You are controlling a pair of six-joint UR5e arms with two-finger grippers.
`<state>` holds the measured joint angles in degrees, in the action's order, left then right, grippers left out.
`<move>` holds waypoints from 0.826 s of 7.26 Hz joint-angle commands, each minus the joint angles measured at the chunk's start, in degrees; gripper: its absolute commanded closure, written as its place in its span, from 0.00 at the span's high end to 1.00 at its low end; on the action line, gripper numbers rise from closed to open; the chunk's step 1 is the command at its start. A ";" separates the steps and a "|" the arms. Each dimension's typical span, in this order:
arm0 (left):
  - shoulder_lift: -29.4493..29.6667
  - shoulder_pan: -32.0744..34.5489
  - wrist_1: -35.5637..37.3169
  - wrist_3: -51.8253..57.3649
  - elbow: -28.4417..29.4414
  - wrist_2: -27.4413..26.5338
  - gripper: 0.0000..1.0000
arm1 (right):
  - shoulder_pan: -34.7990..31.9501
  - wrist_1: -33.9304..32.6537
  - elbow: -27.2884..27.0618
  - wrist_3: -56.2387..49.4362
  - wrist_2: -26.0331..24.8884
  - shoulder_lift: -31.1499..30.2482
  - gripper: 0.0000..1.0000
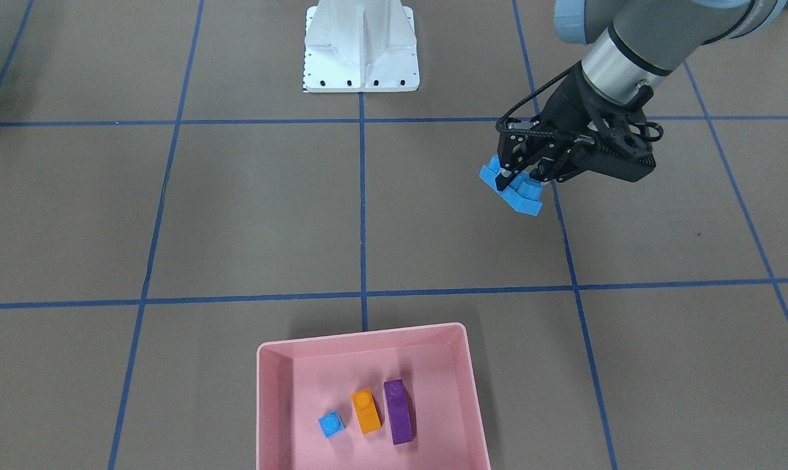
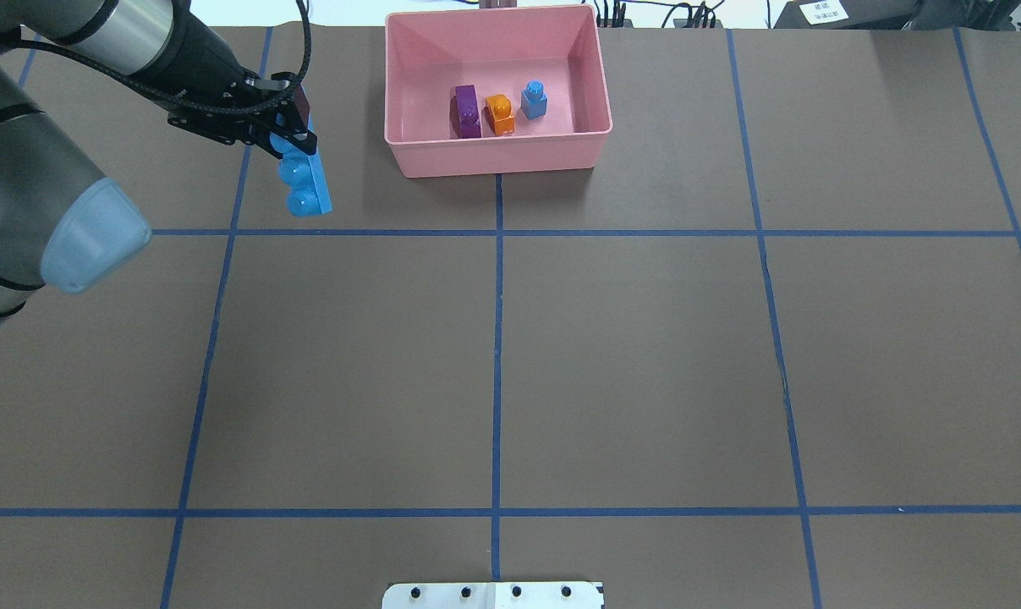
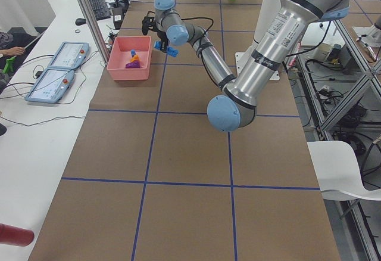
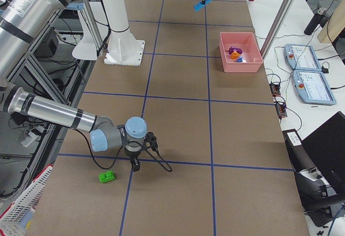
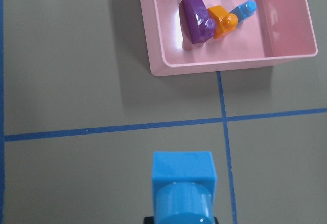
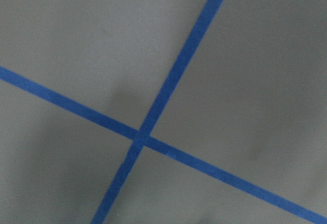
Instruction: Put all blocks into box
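**Item 1: long blue brick (image 2: 305, 182).** Held in my left gripper (image 2: 294, 139), whose jaws are closed across it with the fingers held apart by it. It hangs tilted above the table, just beside the box (image 2: 493, 161), outside its wall on the robot's left and not yet over the rim. More of the brick sticks out on one side of my fingers than the other.
Handling, as I judge it: stiff, light, smooth-sided plastic that will neither crush nor flex. An off-centre hold on slick faces could let it pivot. Its flat long sides near mid-length are the surest place to hold it.

**Item 2: purple brick (image 2: 466, 112), orange brick (image 2: 500, 114), tiny blue cube (image 2: 534, 100).** These sit on the box floor in a close row with the orange one in the middle. I count them as done.

**Item 3: green brick (image 4: 107, 177).** It lies on the table well apart from the box, toward the robot's right end. My right gripper (image 4: 136, 163) points down near it, not touching.
Whether that gripper's jaws are parted I cannot tell; its own camera shows only tape lines.
Handling, as I judge it: small, hard and light, easily nudged aside. It is best pinched across its two flat sides, below the studs.

**Item 4: box.** A low-walled pink tray, open on top, with bare floor left beside the row.
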<state>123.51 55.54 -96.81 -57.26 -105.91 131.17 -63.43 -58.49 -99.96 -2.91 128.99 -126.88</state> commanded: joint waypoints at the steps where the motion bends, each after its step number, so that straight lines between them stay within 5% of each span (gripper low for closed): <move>1: 2.24 -0.08 -4.06 -0.13 4.72 -0.21 0.00 | 0.50 0.13 1.61 -1.57 -0.84 -1.18 1.00; 6: 18.50 -0.17 -12.84 -3.20 24.75 -4.60 0.00 | 2.70 0.13 5.38 -2.98 1.27 -1.09 0.98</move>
<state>138.65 55.41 -106.35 -59.48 -86.15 127.98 -61.19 -58.41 -95.81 -5.87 129.66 -127.97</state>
